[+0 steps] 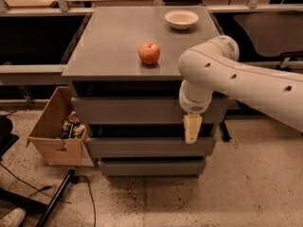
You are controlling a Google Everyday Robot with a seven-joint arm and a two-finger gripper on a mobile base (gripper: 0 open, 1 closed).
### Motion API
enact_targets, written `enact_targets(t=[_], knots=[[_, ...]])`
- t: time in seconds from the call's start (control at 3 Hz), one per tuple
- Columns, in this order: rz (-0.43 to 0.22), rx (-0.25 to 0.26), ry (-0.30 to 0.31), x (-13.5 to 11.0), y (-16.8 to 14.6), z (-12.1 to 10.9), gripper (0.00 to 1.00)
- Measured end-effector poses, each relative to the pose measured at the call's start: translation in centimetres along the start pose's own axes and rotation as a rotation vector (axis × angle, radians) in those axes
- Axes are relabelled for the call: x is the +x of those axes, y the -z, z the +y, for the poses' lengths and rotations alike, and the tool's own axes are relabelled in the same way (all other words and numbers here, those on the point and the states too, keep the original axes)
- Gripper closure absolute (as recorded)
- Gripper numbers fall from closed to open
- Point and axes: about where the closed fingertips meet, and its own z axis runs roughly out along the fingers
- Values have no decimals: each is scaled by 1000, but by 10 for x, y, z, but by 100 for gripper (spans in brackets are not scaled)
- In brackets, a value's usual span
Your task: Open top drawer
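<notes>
The top drawer (128, 110) is the uppermost of three grey handleless drawers in a low grey cabinet. Its front panel sits level with the cabinet front, with a dark gap above it. My white arm (246, 86) reaches in from the right. My gripper (192, 129) points downward in front of the right part of the top drawer's front. Its tip hangs over the gap between the top drawer and the middle drawer (142, 146). It holds nothing that I can see.
A red apple (149, 53) and a white bowl (181, 19) sit on the cabinet top (109, 46). An open cardboard box (54, 131) with clutter stands at the cabinet's left. Cables (61, 197) and a shoe (12, 217) lie on the floor at the lower left. Tables stand behind.
</notes>
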Motion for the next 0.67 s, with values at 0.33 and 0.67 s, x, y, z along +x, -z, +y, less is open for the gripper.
enact_targets(t=[0.33, 0.67], knots=[[79, -45, 4, 13, -34, -7, 0], [93, -73, -21, 21, -49, -14, 0]])
